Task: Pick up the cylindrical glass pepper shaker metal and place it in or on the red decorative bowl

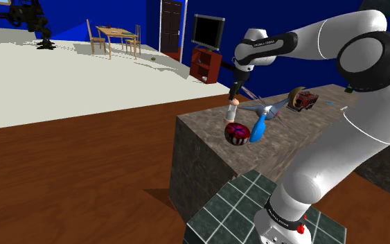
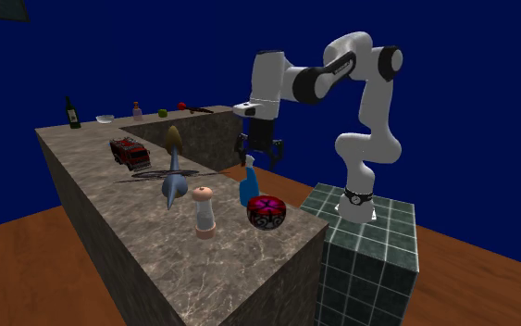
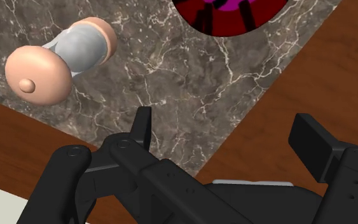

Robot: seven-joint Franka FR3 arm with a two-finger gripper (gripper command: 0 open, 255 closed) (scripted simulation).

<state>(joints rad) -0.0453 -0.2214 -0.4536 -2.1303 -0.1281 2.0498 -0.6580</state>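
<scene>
Work has hardly begun, we judge: from the second exterior view's left, the pepper shaker (image 2: 204, 211) stands upright and untouched on the marble counter (image 2: 129, 199), our gripper (image 2: 261, 153) hangs above with jaws apart and empty, and the red bowl (image 2: 266, 212) sits near, so grasping, lifting and placing all remain.

Red bowl (image 3: 228, 19) wholly inside edge
</scene>
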